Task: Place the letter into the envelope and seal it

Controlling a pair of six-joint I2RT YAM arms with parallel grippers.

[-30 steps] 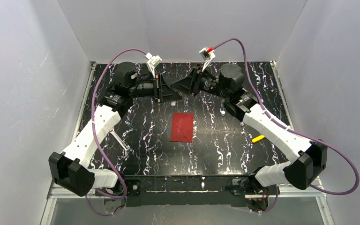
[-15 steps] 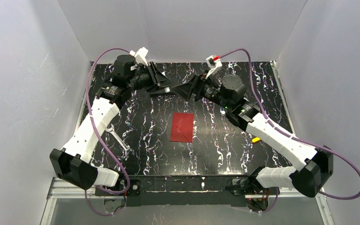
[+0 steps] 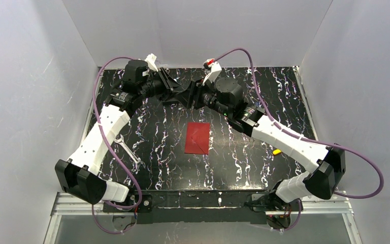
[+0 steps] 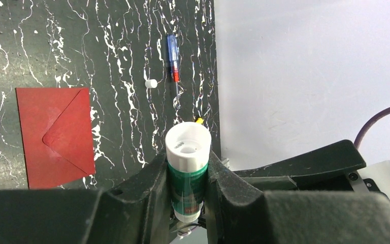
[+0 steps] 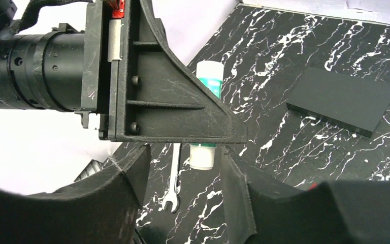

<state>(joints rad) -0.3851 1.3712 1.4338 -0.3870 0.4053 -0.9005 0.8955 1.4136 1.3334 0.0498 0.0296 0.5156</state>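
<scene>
1. Left gripper [image 4: 188,170]: clamped on a glue stick [image 4: 188,147], gripping the green barrel with the white end sticking out past the fingers.
2. Right gripper [image 5: 183,151]: jaws wide apart, one either side of the stick's other white end. No contact that I can see, and it holds nothing.
3. Both grippers meet in the air over the far side of the table [image 3: 233,162]. My read is a cap pull or a handover before sealing.
4. Envelope [image 3: 198,138]: lies flat at mid-table, apart from both grippers, with its long axis running roughly near-to-far.
5. Flap [image 4: 68,137]: folded down, hinged on a long edge. In the left wrist view its tip points away from the screwdriver [image 4: 171,53]. Can't tell if it's stuck down.
6. Letter: not visible in any view. It may be inside the envelope, but I can't confirm that.
7. Handling, as a judgement:
   - The envelope is thin, light, floppy paper sitting flush on the table, so a top-down pinch will likely skid it.
   - Better to hold the body down with one finger and lift at the flap tip or a free edge.
   - It creases easily, so keep the force low.
</scene>
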